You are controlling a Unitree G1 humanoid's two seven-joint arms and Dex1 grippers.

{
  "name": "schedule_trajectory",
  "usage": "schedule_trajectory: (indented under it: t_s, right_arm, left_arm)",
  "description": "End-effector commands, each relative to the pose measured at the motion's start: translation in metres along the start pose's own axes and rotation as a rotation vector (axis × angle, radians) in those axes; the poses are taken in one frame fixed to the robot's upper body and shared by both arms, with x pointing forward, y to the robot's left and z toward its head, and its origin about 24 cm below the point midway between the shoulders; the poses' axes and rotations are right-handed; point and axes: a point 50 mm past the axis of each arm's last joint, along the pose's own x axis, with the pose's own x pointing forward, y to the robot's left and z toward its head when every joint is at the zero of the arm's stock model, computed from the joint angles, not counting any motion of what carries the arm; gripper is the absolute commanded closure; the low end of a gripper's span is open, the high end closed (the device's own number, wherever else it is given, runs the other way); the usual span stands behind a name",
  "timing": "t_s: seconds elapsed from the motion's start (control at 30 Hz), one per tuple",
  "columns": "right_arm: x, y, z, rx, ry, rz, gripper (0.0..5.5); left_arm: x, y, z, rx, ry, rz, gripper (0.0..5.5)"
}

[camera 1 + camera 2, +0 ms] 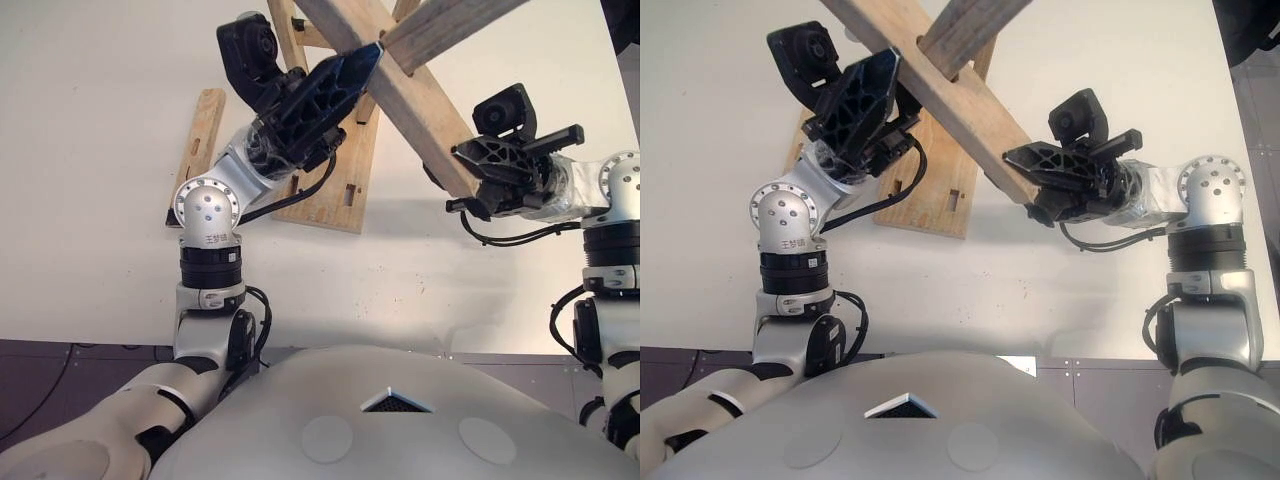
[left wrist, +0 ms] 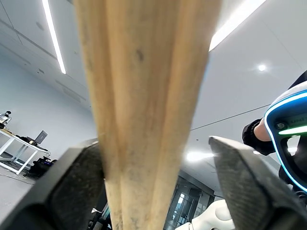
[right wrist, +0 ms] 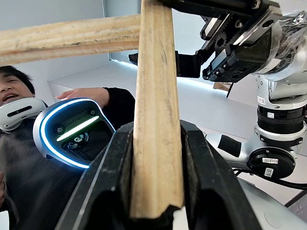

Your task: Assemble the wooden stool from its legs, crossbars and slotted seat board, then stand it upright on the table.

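Two pieces are being joined above the seat board (image 1: 335, 190) on the table (image 1: 100, 250). The leg (image 1: 420, 100) is being clamped by the right gripper (image 1: 465, 175), and the same leg is being straddled by the left gripper (image 1: 355, 65), its fingers (image 2: 249, 187) parted. Careful alignment is likely being called for next.

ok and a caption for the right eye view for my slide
Right gripper clamps one wooden bar, left gripper straddles the same bar, both raised above the slotted seat board.

Lab hall: ceiling strip lights (image 2: 53, 36), desk (image 2: 10, 135) with laptop (image 2: 41, 138).
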Motion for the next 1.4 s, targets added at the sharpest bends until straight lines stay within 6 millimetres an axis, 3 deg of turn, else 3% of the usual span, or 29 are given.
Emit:
schedule_trajectory:
  t_s: [0.03,0.23,0.5,0.53,0.93,1.13,1.4]
  right_arm:
    - [0.000,0.007,0.006,-0.023,-0.004,-0.010,4.48]
    - [0.002,0.005,0.011,-0.022,-0.017,-0.006,4.48]
    - [0.005,-0.002,0.013,-0.043,-0.041,-0.050,4.48]
    - [0.005,-0.005,0.015,-0.049,-0.062,-0.075,4.11]
    - [-0.003,-0.014,0.024,-0.069,-0.188,-0.155,2.19]
    - [-0.030,-0.022,0.033,-0.075,-0.359,-0.324,1.17]
    - [-0.062,-0.010,0.039,-0.178,-0.477,-0.421,1.13]
  left_arm:
    - [0.008,-0.005,0.004,0.035,0.002,-0.051,2.50]
    - [0.011,0.000,0.004,0.089,0.000,-0.023,3.32]
    - [0.012,0.002,0.007,0.100,-0.039,-0.003,3.33]
    - [0.011,0.003,0.007,0.107,-0.036,0.016,3.35]
    - [-0.007,0.003,0.024,0.235,-0.012,0.196,3.36]
    - [-0.015,-0.005,0.036,0.324,0.029,0.259,3.36]
    - [-0.038,-0.032,0.071,0.568,0.155,0.402,3.36]
